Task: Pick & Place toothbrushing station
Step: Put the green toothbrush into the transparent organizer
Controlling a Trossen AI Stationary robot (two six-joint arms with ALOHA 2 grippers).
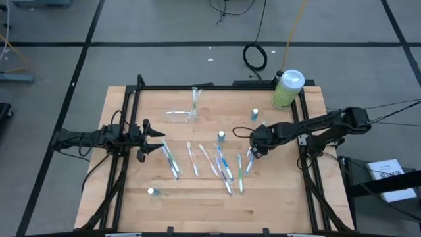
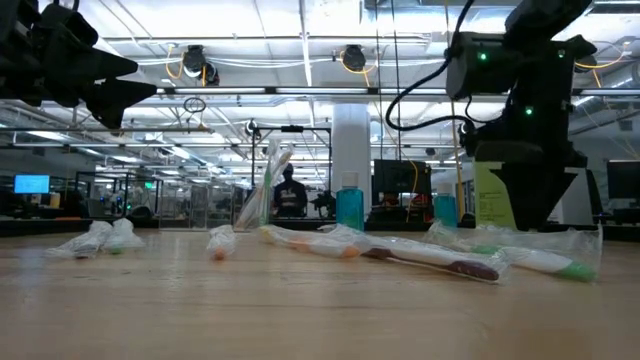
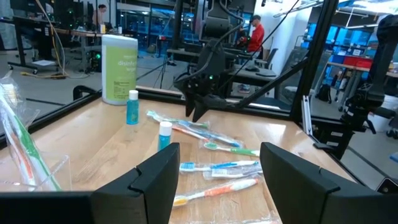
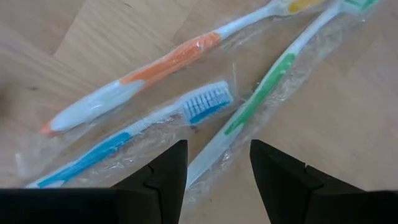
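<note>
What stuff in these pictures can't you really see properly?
- Toothbrushing station: high view, clear plastic and too small to count its compartments.
- Green bottle: low view, mostly hidden behind the right arm.
- Green toothbrush: right wrist view, its head is cut off by the edge.
- Small bottles: high view, too small to read.
- People in the room: left wrist view, far off and blurred.

The toothbrushing station (image 1: 186,112), a small clear plastic holder, sits toward the far side of the tabletop (image 1: 131,178), with its see-through compartments standing upright side by side.
</note>
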